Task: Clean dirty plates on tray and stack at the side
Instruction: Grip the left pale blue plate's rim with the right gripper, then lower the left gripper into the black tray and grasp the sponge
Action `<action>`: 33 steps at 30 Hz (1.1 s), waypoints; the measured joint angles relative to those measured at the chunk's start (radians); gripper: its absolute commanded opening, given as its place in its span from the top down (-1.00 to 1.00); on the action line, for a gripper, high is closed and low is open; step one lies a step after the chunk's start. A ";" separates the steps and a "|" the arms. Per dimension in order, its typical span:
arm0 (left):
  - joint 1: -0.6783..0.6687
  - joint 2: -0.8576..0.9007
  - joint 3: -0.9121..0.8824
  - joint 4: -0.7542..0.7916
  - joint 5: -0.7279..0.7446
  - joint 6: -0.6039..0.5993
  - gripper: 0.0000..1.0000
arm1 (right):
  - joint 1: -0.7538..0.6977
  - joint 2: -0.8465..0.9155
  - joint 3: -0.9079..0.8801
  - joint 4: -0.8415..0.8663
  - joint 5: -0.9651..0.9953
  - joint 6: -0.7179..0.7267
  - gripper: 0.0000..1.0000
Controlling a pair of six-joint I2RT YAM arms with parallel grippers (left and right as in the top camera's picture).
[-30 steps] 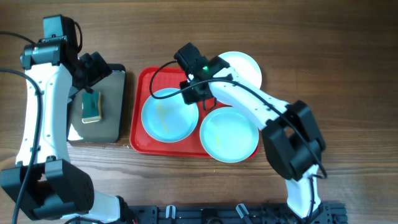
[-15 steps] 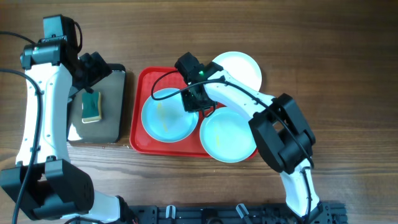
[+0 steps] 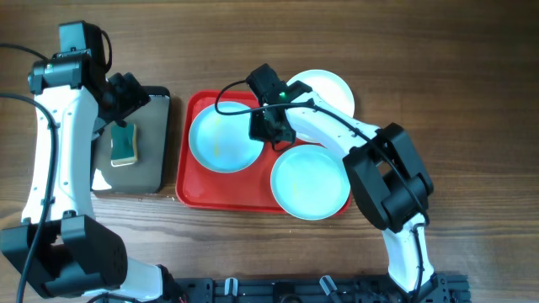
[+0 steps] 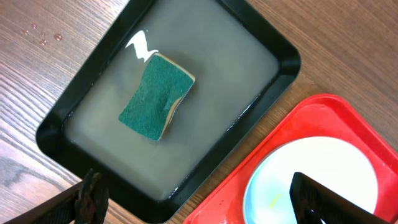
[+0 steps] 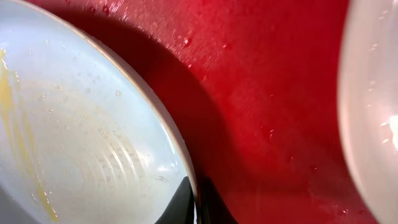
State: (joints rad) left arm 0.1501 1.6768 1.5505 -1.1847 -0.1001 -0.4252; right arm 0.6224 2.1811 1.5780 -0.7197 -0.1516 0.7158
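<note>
- The right end effector [image 5: 194, 202] is closed tight, its fingertips pinching the thin rim of the smeared plate [image 5: 81, 124], one tip above the lip and one below.
- Running away from that pinch, the plate's bowl carries yellow streaks and water beads. The dark shadow under its edge suggests the near rim sits a little off the tray [image 3: 195, 189].
- Handling, as a judgement: stiff and shallow, probably light, but wet and so slippery. Held at one point on the rim, it will want to swing or slide out. The raised lip is the only real place to take it, deep between the pads.
- Just beside the end effector, on its other side, the second mint-blue plate [image 3: 310, 183] lies on the tray; the white plate [image 3: 324, 88] sits close behind, at the tray's far corner.
- Well away, the left end effector [image 4: 199, 205] hangs wide open and empty above the sponge [image 4: 155, 96] in the black tray [image 4: 283, 53] on the surface [image 3: 421, 50].
</note>
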 measured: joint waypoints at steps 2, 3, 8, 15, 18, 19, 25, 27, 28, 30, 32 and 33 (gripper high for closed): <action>0.000 0.000 -0.019 0.004 0.000 -0.004 -0.82 | -0.002 0.000 -0.001 0.003 0.002 0.007 0.75; 0.000 0.000 -0.030 0.008 0.000 -0.005 -0.82 | -0.002 0.000 -0.001 0.003 0.005 0.005 0.74; 0.000 0.001 -0.093 0.039 0.000 -0.007 -0.83 | -0.005 0.002 -0.003 0.000 0.002 -0.014 0.78; 0.000 0.001 -0.114 0.066 0.000 0.033 -0.72 | -0.008 0.001 -0.003 -0.019 -0.023 -0.048 0.91; 0.000 0.001 -0.114 0.068 0.000 0.066 -0.63 | -0.010 0.001 -0.003 -0.020 -0.028 -0.051 0.91; 0.000 0.001 -0.114 0.071 0.000 0.079 -0.44 | -0.010 0.001 -0.003 -0.020 -0.028 -0.052 0.91; 0.000 0.001 -0.119 0.122 0.000 0.114 -0.32 | -0.010 0.001 -0.003 -0.020 -0.028 -0.067 0.91; 0.000 0.002 -0.129 0.157 0.000 0.127 -0.36 | -0.010 0.001 -0.003 -0.020 -0.028 -0.067 0.91; 0.000 0.004 -0.137 0.171 0.000 0.135 -0.36 | -0.010 0.001 -0.003 -0.020 -0.028 -0.067 0.91; 0.000 0.014 -0.151 0.185 -0.001 0.151 -0.33 | -0.010 0.001 -0.003 -0.020 -0.028 -0.071 0.91; 0.001 0.038 -0.168 0.190 -0.004 0.178 -0.29 | -0.010 0.001 -0.003 -0.020 -0.028 -0.078 0.91; 0.002 0.049 -0.174 0.191 -0.005 0.188 -0.30 | -0.010 0.001 -0.003 -0.020 -0.028 -0.082 0.92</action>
State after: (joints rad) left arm 0.1524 1.7260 1.3762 -0.9936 -0.1051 -0.2375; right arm 0.6128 2.1822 1.5753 -0.7395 -0.1799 0.6338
